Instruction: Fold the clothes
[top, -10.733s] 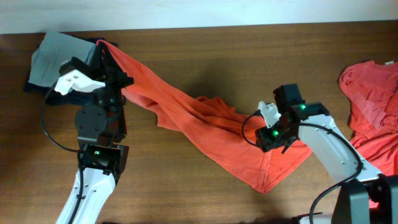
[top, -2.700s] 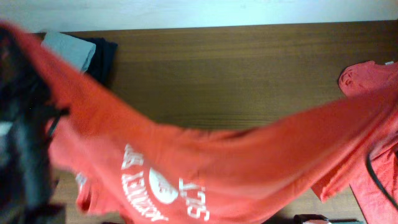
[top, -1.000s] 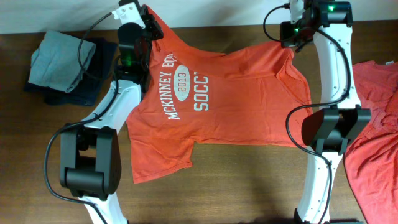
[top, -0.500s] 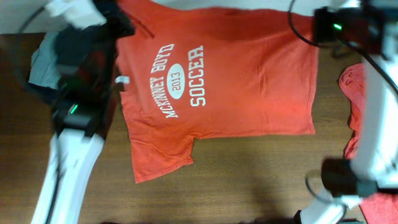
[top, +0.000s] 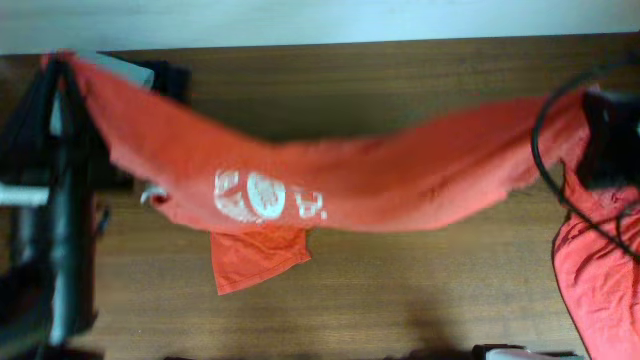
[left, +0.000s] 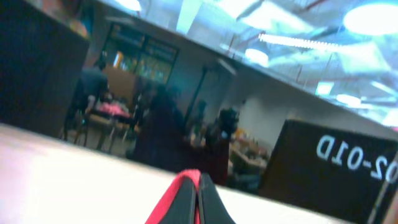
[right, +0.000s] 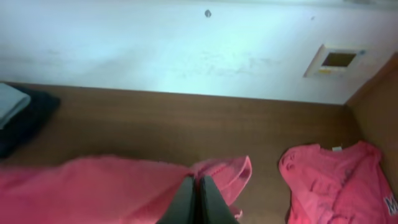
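Note:
An orange-red T-shirt with white chest print hangs stretched in a sagging band across the table, held off the wood at both ends. One sleeve trails lower, at or close to the wood. My left gripper is shut on its left end; in the left wrist view the gripper shows red cloth wrapped over one finger. My right gripper is shut on the right end, with the cloth bunched at the gripper. A second orange-red T-shirt lies crumpled at the right edge.
A folded dark navy garment with a pale grey-green one on it sits at the table's far left corner, just behind the held shirt. Bare wooden table shows behind and in front of the shirt. A white wall runs along the far edge.
The shirt, spread wide and facing the camera half a second ago, is now pulled into a narrow sagging band. Both arms have swung outward to the table's left and right edges.

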